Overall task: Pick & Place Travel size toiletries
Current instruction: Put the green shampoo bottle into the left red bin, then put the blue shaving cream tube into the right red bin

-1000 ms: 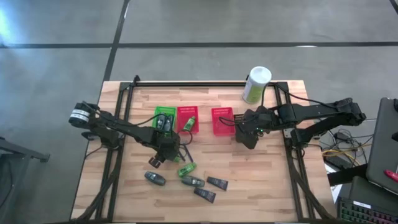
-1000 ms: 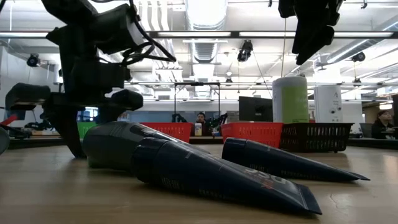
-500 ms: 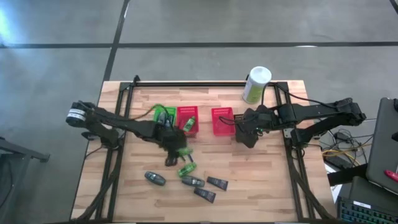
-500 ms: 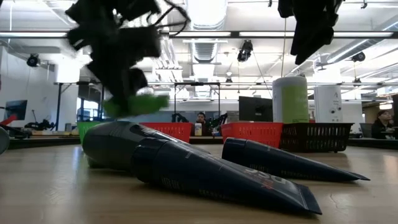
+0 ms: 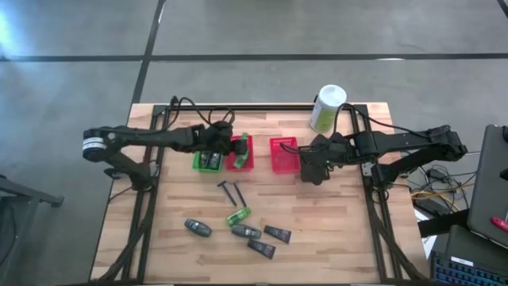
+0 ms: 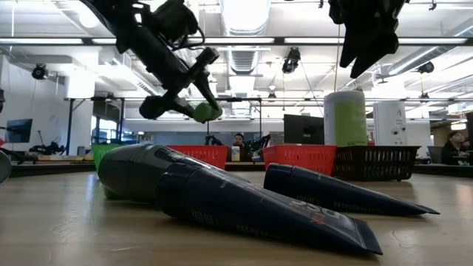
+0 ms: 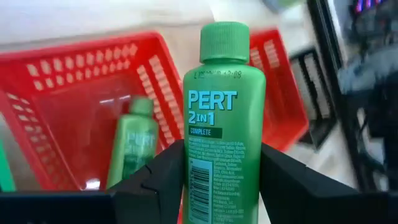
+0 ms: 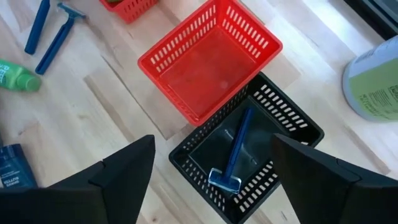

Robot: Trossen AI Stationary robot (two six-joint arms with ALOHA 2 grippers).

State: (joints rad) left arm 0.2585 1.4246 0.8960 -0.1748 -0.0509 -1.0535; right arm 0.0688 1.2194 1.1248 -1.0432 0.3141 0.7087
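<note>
My left gripper (image 7: pixel 221 186) holds a green Pert 2-in-1 bottle (image 7: pixel 225 118), fingers closed on its sides, above the red basket (image 7: pixel 68 68) nearest the green one. The left wrist view shows that a second green bottle (image 7: pixel 132 149) already lies in this basket.

The high view alone gives the layout: green basket (image 5: pixel 209 159), red basket, second red basket (image 5: pixel 283 155), with loose toiletries on the table (image 5: pixel 349 230): two razors (image 5: pixel 231 191), a green bottle (image 5: pixel 237 215), grey bottles (image 5: pixel 198 228) and dark tubes (image 5: pixel 277 233).

My right gripper (image 8: pixel 211 180) hangs wide open and empty. Its wrist view shows the second red basket empty and a black basket (image 8: pixel 249 158) holding one blue razor (image 8: pixel 233 155).
</note>
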